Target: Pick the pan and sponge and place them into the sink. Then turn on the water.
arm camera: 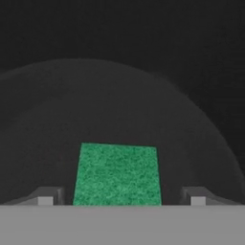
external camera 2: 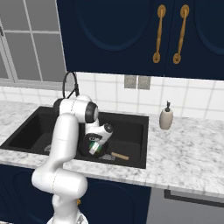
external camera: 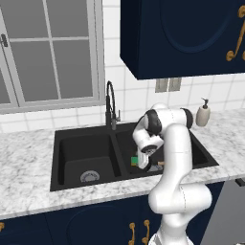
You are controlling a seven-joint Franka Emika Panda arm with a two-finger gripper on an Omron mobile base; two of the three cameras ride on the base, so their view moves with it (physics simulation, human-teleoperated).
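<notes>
The green sponge [arm camera: 117,174] lies on the round black pan [arm camera: 119,105] in the hand view. My gripper [arm camera: 122,200] straddles it, open, with a gap between the sponge and each fingertip. From the base views the gripper [external camera: 143,164] hangs low in the right basin of the black sink [external camera: 57,143]. The sponge [external camera: 135,159] shows green beside the hand. The pan [external camera 2: 85,151] rests on the basin floor, its light-brown handle pointing right. The arm hides most of the pan in the left base view. No water runs from the dark gooseneck faucet [external camera: 110,103].
A beige soap dispenser [external camera: 203,114] stands on the marble counter right of the sink. The left basin holds nothing but its silver drain [external camera: 89,176]. Dark blue cabinets hang above, and a window is at the back left.
</notes>
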